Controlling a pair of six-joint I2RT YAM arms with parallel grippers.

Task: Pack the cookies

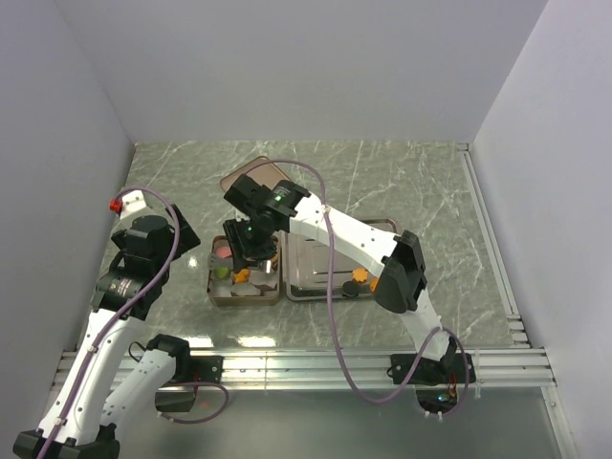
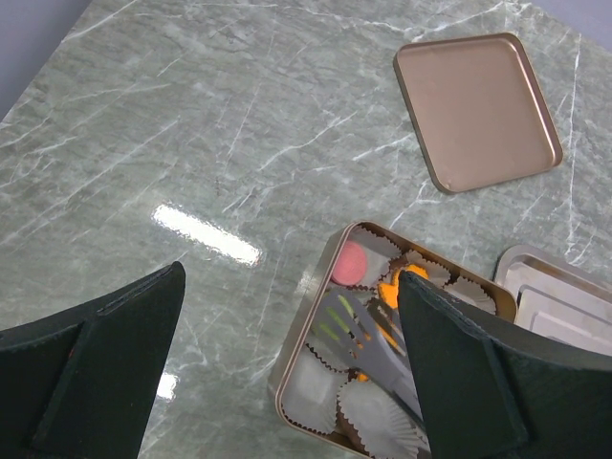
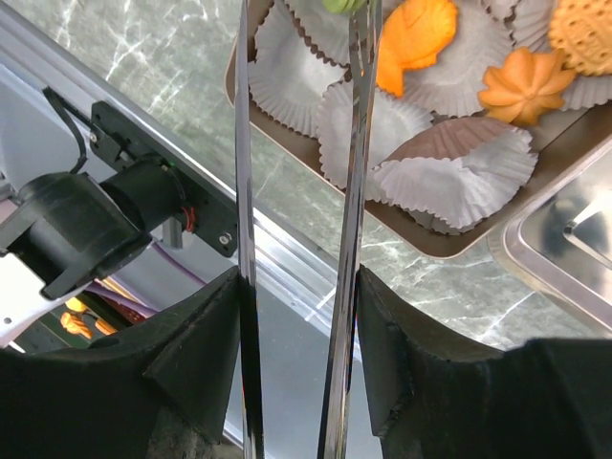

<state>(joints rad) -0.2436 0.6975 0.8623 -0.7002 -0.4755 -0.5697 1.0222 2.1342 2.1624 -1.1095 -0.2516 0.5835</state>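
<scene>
A brown tin (image 1: 229,295) lined with white paper cups holds the cookies: a pink one (image 2: 352,263), an orange one (image 2: 390,287) and a green one (image 2: 337,320). In the right wrist view more orange cookies (image 3: 413,38) (image 3: 524,81) lie in cups. My right gripper (image 1: 251,241) (image 3: 296,316) holds metal tongs (image 3: 356,191), whose tips reach into the tin by the green cookie (image 3: 344,5). The tongs (image 2: 402,354) also show in the left wrist view. My left gripper (image 2: 287,363) is open and empty, above the table left of the tin. Orange cookies lie on the silver tray (image 1: 311,287).
The tin's lid (image 1: 256,177) (image 2: 476,110) lies behind the tin. The silver tray (image 2: 564,296) (image 3: 574,239) stands right against the tin. The left arm's base (image 3: 86,220) and the table's front rail are below the tin.
</scene>
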